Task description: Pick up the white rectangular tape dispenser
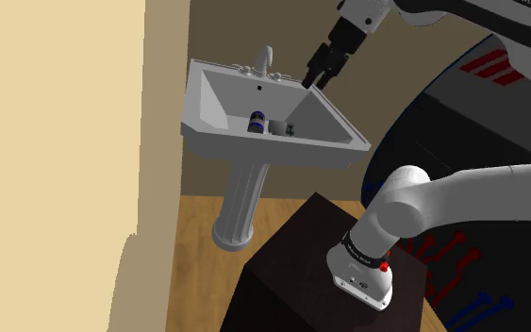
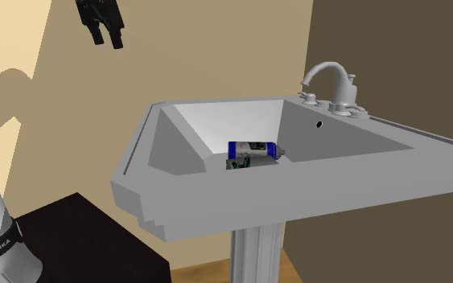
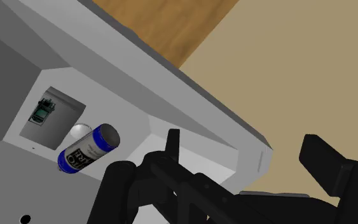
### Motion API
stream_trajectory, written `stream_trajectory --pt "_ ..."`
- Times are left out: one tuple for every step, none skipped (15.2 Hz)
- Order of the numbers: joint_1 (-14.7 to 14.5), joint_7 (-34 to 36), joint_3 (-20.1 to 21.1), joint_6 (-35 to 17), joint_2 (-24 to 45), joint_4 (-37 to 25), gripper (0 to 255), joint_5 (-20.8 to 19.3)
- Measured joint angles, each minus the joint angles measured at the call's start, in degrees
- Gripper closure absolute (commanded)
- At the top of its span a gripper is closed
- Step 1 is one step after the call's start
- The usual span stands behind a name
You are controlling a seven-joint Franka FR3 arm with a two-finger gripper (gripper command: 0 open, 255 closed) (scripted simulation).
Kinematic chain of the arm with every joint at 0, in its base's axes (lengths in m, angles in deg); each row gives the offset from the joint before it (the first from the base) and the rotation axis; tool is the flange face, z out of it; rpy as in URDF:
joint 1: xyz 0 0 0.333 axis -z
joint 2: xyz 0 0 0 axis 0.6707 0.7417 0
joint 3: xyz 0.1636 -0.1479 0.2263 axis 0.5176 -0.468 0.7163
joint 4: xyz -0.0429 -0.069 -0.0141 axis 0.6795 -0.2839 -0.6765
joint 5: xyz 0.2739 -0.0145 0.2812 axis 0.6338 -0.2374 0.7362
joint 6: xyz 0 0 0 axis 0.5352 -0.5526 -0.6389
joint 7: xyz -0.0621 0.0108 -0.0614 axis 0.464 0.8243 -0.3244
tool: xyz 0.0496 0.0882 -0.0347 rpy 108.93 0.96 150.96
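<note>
A: Grey pedestal sink (image 1: 254, 149) is holding the grey rectangular tape dispenser (image 3: 50, 124) in its basin, beside a blue-and-white can (image 3: 88, 148).
B: Your black gripper (image 1: 316, 77) is hovering above, fingers spread, gripping nothing. Likely light, rigid, slick: you're pinching its straight sides.

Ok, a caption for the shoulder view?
Open gripper hangs above the edge of the sink; dispenser and blue can lie in its basin.

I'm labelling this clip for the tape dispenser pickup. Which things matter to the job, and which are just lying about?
Job: grey rectangular tape dispenser in the sink; gripper, open, above the sink.
Lying about: blue-and-white cylinder beside the dispenser; faucet.
</note>
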Motion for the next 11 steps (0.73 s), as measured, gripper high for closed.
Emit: stream_trajectory --pt "0.00 0.00 0.00 0.00 0.00 0.00 0 0.00" --pt "0.05 -0.58 -0.43 -0.59 0.56 0.22 0 -0.20" --pt "0.21 -1.69 -1.36 -1.05 1.10 0.45 0 -0.63" --pt "0.37 -2.99 -2.41 -1.85 1.98 0.73 0 -1.12" --pt "0.46 -4.12 -3.27 -2.55 2.85 0.90 0 -1.49" --pt "0.62 -5.46 -4.34 -3.59 3.77 1.40 0 -1.95" --pt "0.82 -7.01 -5.60 -4.29 4.72 1.54 0 -2.48" --pt "0.85 -8.17 -6.46 -5.21 5.86 1.68 0 -2.77" --pt "0.98 -9.52 -7.52 -6.15 6.87 1.97 0 -3.17" --pt "1.02 -10.86 -8.57 -7.20 8.39 1.86 0 -3.48" --pt "1.18 -12.23 -9.61 -8.16 9.18 2.39 0 -3.85"
